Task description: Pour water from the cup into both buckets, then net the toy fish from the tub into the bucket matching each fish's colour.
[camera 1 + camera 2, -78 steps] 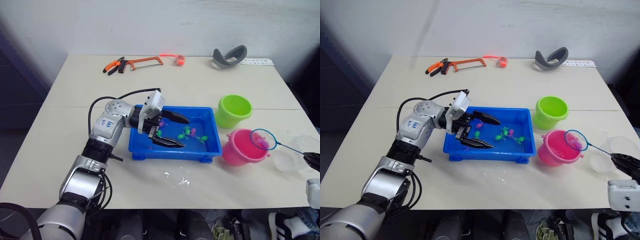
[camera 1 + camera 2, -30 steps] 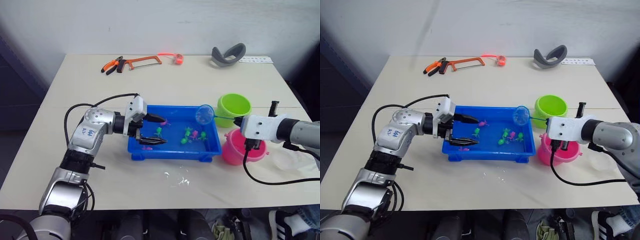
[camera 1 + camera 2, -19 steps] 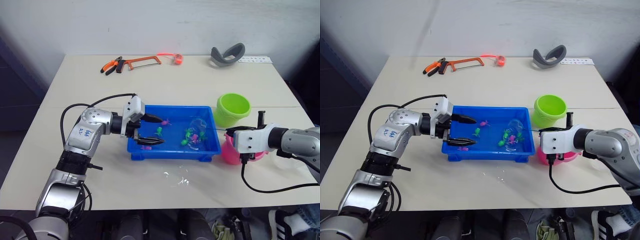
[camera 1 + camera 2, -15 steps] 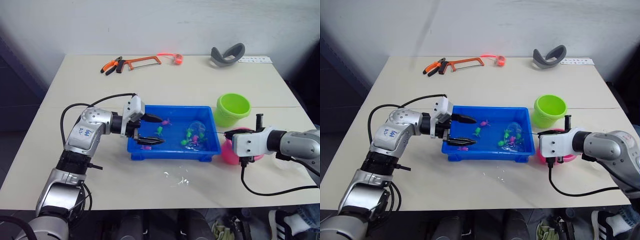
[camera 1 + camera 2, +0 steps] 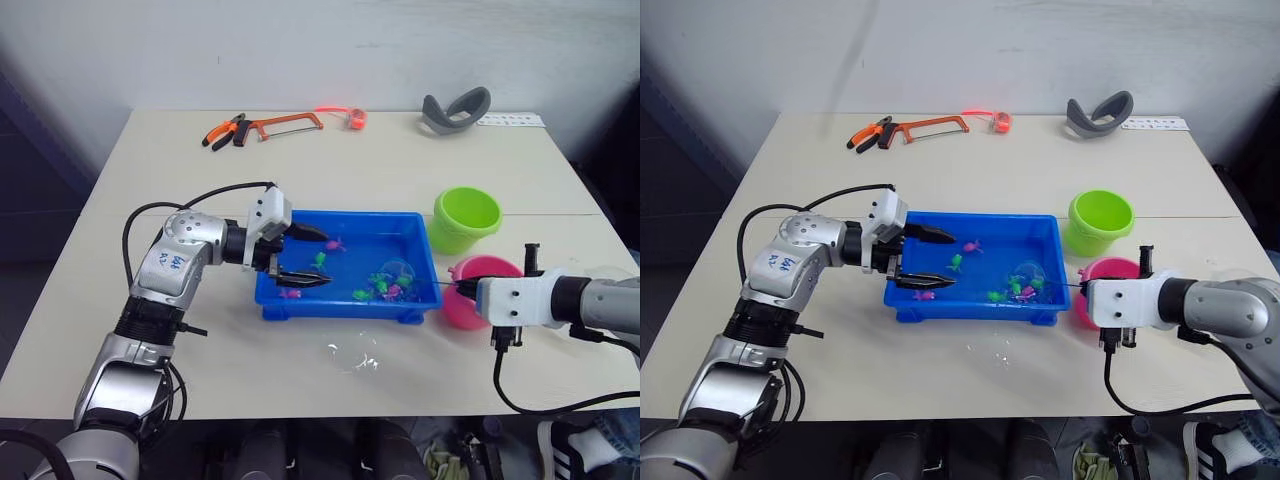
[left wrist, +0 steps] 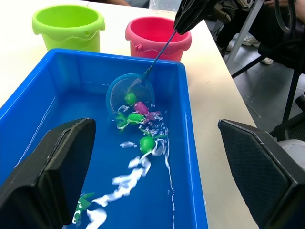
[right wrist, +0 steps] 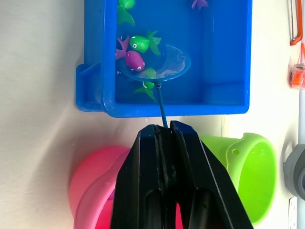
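Right gripper (image 7: 163, 136), jaws pinching the net (image 7: 155, 62) handle, dips among mixed-colour toy fish (image 6: 136, 112); risk: scooping both colours; left gripper (image 5: 300, 256) jaws spread.

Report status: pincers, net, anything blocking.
Right pincer shut on net handle, hoop dipped in tub among mixed fish. Left pincer open over tub's left end. Nothing in the way.

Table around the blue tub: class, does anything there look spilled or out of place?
Yes. A small puddle of water lies on the table just in front of the tub, outside any container. It glints on the bare surface, so it looks spilled.
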Robot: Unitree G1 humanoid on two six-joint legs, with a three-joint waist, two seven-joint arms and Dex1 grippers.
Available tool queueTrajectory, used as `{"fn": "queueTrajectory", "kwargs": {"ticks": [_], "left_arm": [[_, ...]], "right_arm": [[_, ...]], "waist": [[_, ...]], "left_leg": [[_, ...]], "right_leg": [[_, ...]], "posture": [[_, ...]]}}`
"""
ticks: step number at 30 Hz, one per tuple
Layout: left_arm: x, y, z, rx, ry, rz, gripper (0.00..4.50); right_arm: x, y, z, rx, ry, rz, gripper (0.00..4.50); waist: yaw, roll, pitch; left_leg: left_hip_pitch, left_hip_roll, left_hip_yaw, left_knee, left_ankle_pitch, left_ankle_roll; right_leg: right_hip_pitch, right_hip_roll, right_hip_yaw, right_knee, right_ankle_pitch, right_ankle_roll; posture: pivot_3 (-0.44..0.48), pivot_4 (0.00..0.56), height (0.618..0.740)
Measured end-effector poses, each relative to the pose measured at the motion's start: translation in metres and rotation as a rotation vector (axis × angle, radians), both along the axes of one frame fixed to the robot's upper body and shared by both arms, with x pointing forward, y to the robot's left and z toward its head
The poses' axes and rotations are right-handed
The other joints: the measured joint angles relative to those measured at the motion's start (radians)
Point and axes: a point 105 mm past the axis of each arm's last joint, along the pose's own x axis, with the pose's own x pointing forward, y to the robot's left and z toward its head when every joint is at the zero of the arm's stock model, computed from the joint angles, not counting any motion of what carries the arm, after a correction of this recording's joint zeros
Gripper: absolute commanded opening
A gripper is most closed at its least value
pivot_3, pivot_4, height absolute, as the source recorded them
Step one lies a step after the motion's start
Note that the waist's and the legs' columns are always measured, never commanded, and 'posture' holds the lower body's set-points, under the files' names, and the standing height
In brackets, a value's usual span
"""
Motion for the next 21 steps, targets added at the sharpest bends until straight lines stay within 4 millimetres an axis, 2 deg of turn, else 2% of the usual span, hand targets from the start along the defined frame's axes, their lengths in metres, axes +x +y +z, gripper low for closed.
{"fn": "queueTrajectory", "kwargs": {"ticks": [5,10,13,21], "left_arm": [[0.0,-0.003,0.0,-0.008,-0.001,-0.006,4.48],[-0.001,-0.004,0.0,-0.012,-0.004,-0.009,4.48],[-0.001,-0.003,0.001,-0.015,-0.002,-0.011,4.48],[0.002,0.008,0.001,0.015,-0.022,0.018,4.48]], "right_arm": [[0.01,0.005,0.011,0.14,0.006,-0.067,0.0],[0.018,0.022,0.013,0.248,0.036,-0.075,0.0],[0.02,0.028,0.009,0.231,0.051,-0.062,0.0],[0.023,0.02,0.009,0.143,0.006,-0.039,0.0]], "waist": [[-0.001,0.0,0.0],[-0.003,0.0,0.0],[-0.003,0.0,0.0],[0.003,0.0,0.0]], "left_leg": [[0.0,0.0,0.0,0.0,0.0,0.0],[0.0,0.0,0.0,0.0,0.0,0.0],[0.0,0.0,0.0,0.0,0.0,0.0],[0.0,0.0,0.0,0.0,0.0,0.0]], "right_leg": [[0.0,0.0,0.0,0.0,0.0,0.0],[-0.001,0.0,0.0,0.0,0.0,0.0],[-0.001,0.0,0.0,0.0,0.0,0.0],[-0.001,0.0,0.0,0.0,0.0,0.0]], "posture": [[0.0,0.15,0.74],[0.0,0.15,0.74],[0.0,0.15,0.74],[0.0,0.15,0.74]]}}
